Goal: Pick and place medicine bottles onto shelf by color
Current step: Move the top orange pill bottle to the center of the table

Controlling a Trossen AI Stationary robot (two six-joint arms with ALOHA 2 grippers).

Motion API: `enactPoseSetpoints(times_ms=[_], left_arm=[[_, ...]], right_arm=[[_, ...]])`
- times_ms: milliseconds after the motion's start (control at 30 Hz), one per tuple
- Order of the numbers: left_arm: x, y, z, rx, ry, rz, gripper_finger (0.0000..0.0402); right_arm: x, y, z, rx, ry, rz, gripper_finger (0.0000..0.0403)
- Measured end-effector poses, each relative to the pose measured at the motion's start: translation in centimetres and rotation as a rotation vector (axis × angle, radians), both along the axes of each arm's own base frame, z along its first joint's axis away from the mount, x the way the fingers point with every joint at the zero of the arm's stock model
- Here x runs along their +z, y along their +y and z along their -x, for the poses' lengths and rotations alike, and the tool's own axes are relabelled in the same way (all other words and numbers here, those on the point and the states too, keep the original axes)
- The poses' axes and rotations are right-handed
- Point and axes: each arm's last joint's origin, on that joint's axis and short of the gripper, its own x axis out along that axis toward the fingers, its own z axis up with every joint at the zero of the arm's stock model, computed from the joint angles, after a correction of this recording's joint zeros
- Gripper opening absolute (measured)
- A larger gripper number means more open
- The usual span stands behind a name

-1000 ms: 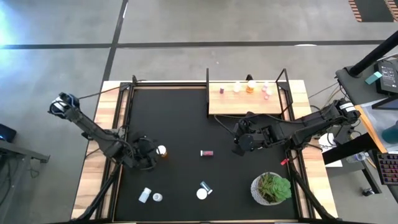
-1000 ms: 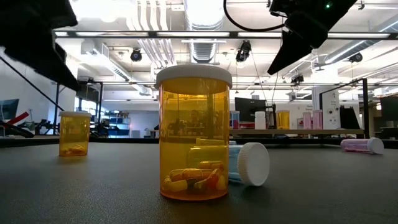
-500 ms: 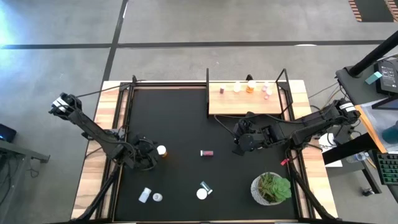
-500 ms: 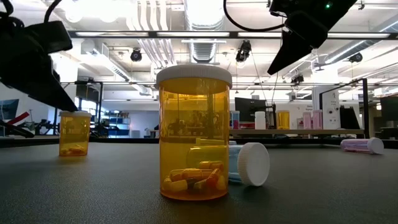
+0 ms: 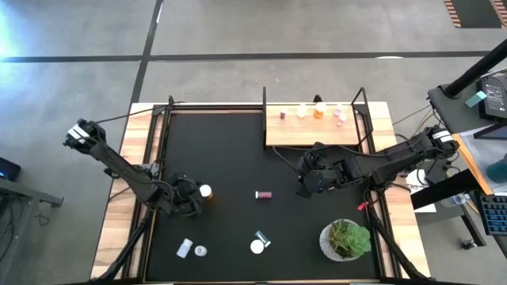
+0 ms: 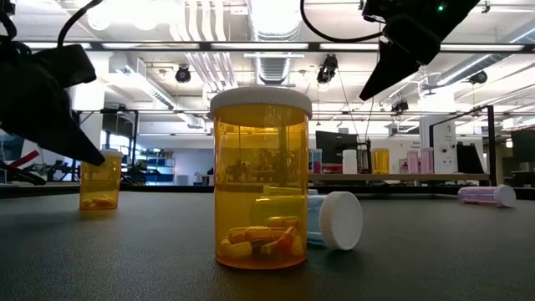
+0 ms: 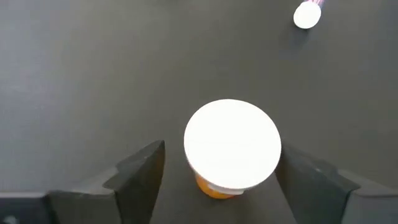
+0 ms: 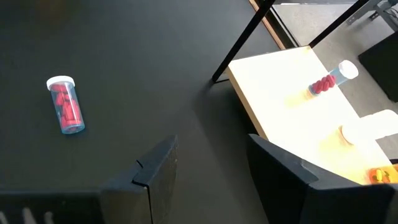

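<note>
An orange medicine bottle (image 7: 231, 140) with a white cap stands upright on the black mat (image 5: 238, 150) at the left. My left gripper (image 7: 222, 163) is open around it, one finger on either side of the cap with a gap on one side; the low view shows it as a dark shape (image 6: 46, 100) just above that bottle (image 6: 99, 177). My right gripper (image 5: 309, 180) hangs open and empty over the mat in front of the shelf (image 5: 313, 128), a light-wood board at the far side that bears several bottles. A red bottle (image 5: 263, 194) lies on its side mid-mat.
Near the front edge stand or lie four more bottles (image 5: 184, 248) (image 5: 200, 251) (image 5: 259, 242); in the low view one is the large orange bottle (image 6: 261, 180) with a lying bottle (image 6: 334, 219) behind it. A green potted plant (image 5: 345, 239) sits at the front right. Black posts (image 5: 264, 119) frame the shelf.
My left gripper has come down over the orange bottle at the left of the mat, staying open, so its fingers now flank the cap. The bottle has not moved.
</note>
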Motion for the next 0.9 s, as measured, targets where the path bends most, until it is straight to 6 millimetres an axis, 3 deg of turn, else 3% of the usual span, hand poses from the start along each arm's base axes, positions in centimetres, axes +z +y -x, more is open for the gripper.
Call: enactPoseSetpoints(times_ms=[400,600,900], left_arm=[[-1.4,-0.9,-1.5,0.004,-0.023,-0.004,0.0152],[-0.8,-0.2,-2.5,-0.034,-0.028,-0.039,0.0158],[0.4,4.1,-6.7,-0.105,-0.059,-0.05,0.0164]], right_arm=[[0.0,0.0,0.0,0.0,0.0,0.0,0.0183],[0.0,0.0,0.0,0.0,0.0,0.0,0.0183],[0.0,0.0,0.0,0.0,0.0,0.0,0.0183]])
